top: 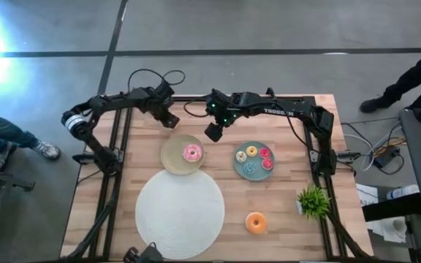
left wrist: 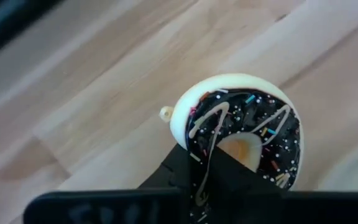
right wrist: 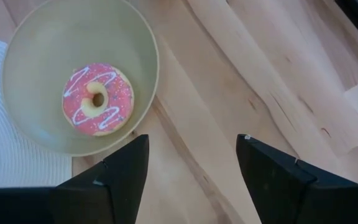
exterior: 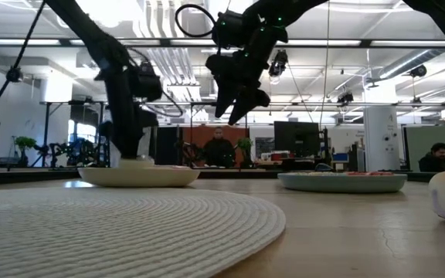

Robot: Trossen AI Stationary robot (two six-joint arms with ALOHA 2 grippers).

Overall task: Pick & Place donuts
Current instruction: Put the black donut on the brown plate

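Note:
A dark brown donut [left wrist: 244, 127] with white icing lines and sprinkles sits over bare wood at the far left of the beige plate [top: 174, 162], and my left gripper [top: 168, 118] is shut on it. A pink donut [right wrist: 97, 98] lies in the beige plate. Several small donuts [top: 256, 158] lie in the teal plate [top: 237, 165]. An orange donut [top: 256, 223] rests on the table near the front. My right gripper [right wrist: 191, 171] hovers open above the wood between the two plates, with nothing between its fingers. My left gripper holds the dark brown donut by the part of its ring [left wrist: 207, 158] nearest the wrist. One finger [left wrist: 176, 171] is at the outer rim, the other [left wrist: 232, 171] at the hole's edge. The fingers come steeply from above. The donut is off the wood.
A large white round mat [top: 180, 208] covers the near left of the table. A small green plant [top: 313, 200] stands near the right edge. A person's legs show beyond the table's left side [top: 6, 135], another person's beyond its far right corner [top: 415, 69].

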